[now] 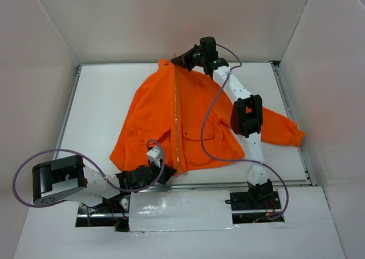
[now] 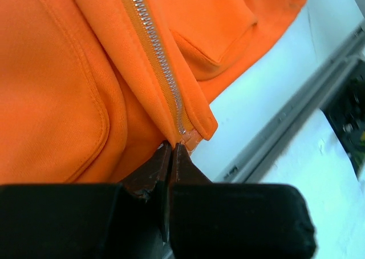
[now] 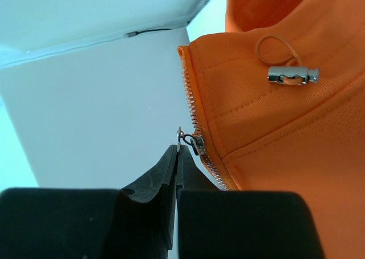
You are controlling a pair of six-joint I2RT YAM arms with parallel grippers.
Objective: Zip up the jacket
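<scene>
The orange jacket (image 1: 171, 122) lies front-up on the white table, collar far, hem near. Its silver zipper (image 1: 177, 122) runs closed down the middle. My left gripper (image 1: 162, 172) is shut on the jacket's bottom hem at the foot of the zipper (image 2: 165, 88), the fingertips pinching the fabric end (image 2: 191, 138). My right gripper (image 1: 181, 59) is at the collar, shut on the zipper pull tab (image 3: 180, 134); the slider (image 3: 197, 144) sits near the collar top. A cord toggle (image 3: 292, 75) hangs on the collar.
White walls enclose the table on three sides. The jacket's left sleeve (image 1: 282, 130) stretches toward the table's right rail (image 1: 293, 119) under my right arm. A metal rail (image 2: 296, 119) runs along the near edge by the hem.
</scene>
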